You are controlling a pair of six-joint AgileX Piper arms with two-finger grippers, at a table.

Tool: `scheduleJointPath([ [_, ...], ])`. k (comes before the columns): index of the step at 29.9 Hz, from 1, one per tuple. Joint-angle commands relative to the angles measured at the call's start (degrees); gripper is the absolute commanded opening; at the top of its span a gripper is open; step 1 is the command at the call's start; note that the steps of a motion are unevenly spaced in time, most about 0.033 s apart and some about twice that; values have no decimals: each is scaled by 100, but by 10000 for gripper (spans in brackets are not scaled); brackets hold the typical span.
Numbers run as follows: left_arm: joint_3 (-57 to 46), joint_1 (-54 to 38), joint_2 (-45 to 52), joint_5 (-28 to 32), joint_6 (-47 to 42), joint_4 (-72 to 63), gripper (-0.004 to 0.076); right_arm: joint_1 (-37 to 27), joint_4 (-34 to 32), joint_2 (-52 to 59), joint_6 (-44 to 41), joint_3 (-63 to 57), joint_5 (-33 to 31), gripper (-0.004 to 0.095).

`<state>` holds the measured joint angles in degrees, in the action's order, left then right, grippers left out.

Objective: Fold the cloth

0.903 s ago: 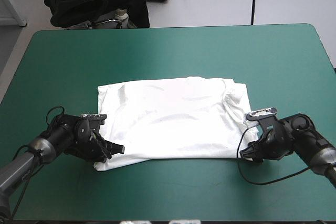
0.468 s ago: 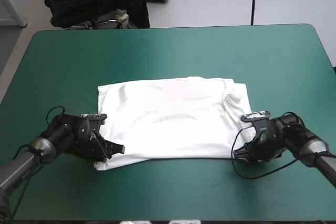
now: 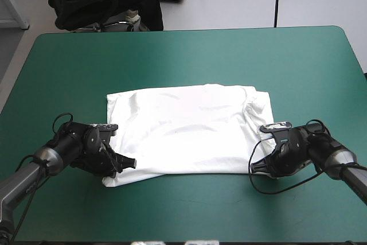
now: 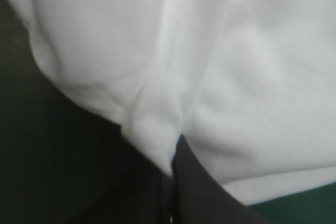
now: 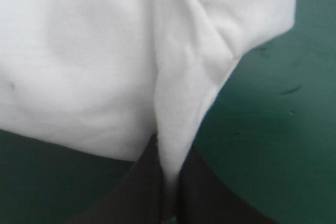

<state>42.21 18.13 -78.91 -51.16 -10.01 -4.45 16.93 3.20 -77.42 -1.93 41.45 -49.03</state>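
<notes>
Fingers point(image 5: 144, 190) on right gripper point(image 3: 258, 167) and left gripper point(image 3: 127, 163) clamp T-shirt point(image 3: 189, 127) corners, fabric between them, rest spread ahead; left view murky, grasp probably set; next I'd lift both evenly, fold forward.

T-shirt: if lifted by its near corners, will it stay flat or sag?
Likely floppy: the T-shirt puckers into soft folds where the jaws pinch it, so its middle should sag. Shallow wrinkles across it suggest thin cloth, probably light.

T-shirt point(image 3: 186, 127) on table point(image 3: 183, 55) centre
</notes>
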Motion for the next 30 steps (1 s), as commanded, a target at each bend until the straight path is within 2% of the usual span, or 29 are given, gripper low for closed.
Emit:
scheduleJointPath([
  [1,307,41,277,-321,-15,209,-18,0,-320,87,28,404,-592,-17],
  [12,1413,41,1346,-1218,-61,337,-18,0,-320,698,73,2021,-1626,-17],
  [20,1800,30,1550,-1487,-149,350,-18,0,-320,704,138,2240,-1953,-17],
  [26,1825,30,1550,-1484,-331,339,-18,0,-253,704,154,2275,-2110,-17],
  [30,1825,30,1550,-1161,-389,339,-18,0,-230,704,154,2285,-1791,-17],
])
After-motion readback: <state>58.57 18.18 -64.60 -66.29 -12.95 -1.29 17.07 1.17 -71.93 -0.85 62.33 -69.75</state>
